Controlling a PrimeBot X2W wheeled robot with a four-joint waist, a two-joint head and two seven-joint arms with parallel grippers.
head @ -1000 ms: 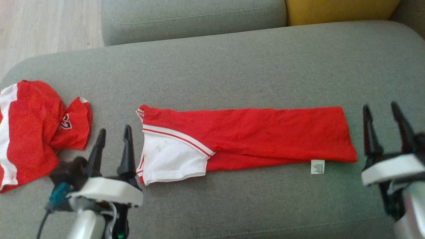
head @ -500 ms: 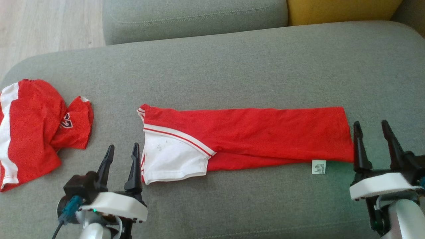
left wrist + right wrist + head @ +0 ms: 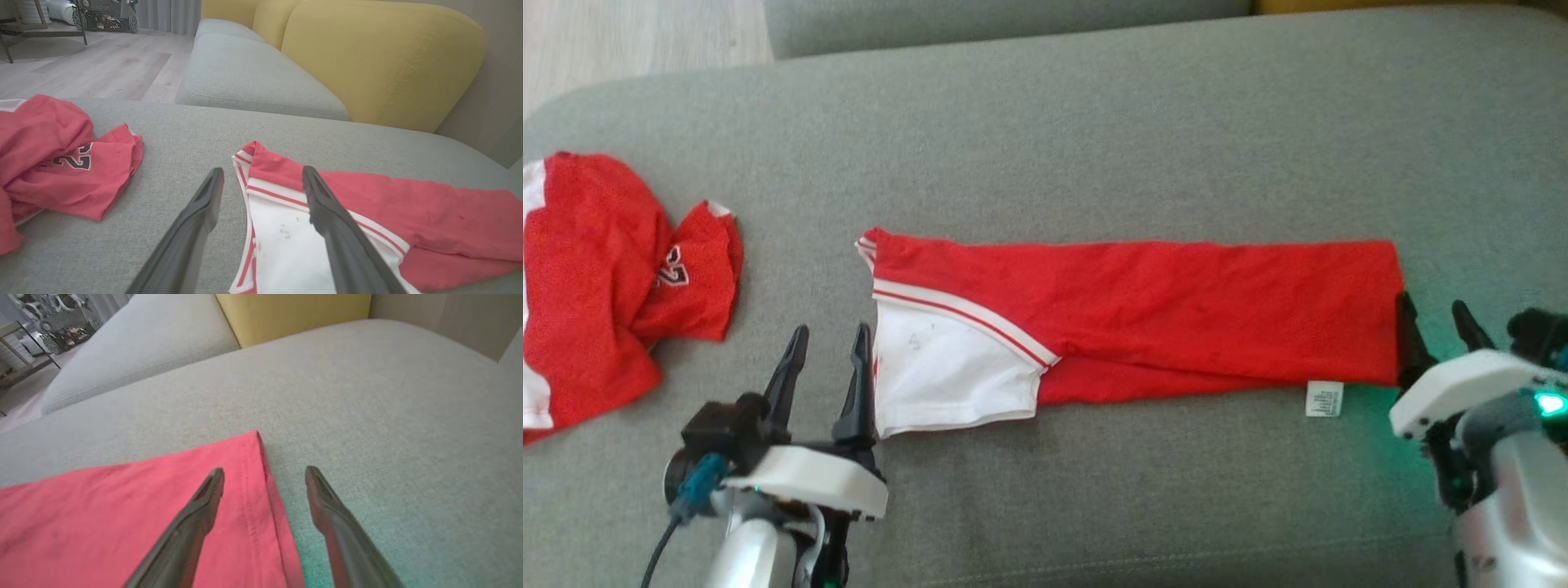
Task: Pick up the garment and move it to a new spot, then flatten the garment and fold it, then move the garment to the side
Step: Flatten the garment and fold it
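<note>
One grey seat [image 3: 1094,122] under garment [image 3: 1176,302], yellow backrest [image 3: 367,61], floor [image 3: 102,69]

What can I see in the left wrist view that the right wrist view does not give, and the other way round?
Left wrist view: the crumpled jersey, the white sleeve of the shirt, and the left gripper, open astride that end's edge. Right wrist view: the plain hem, with the right gripper open astride it. Both: the red shirt, the grey sofa and the yellow cushion.
</note>
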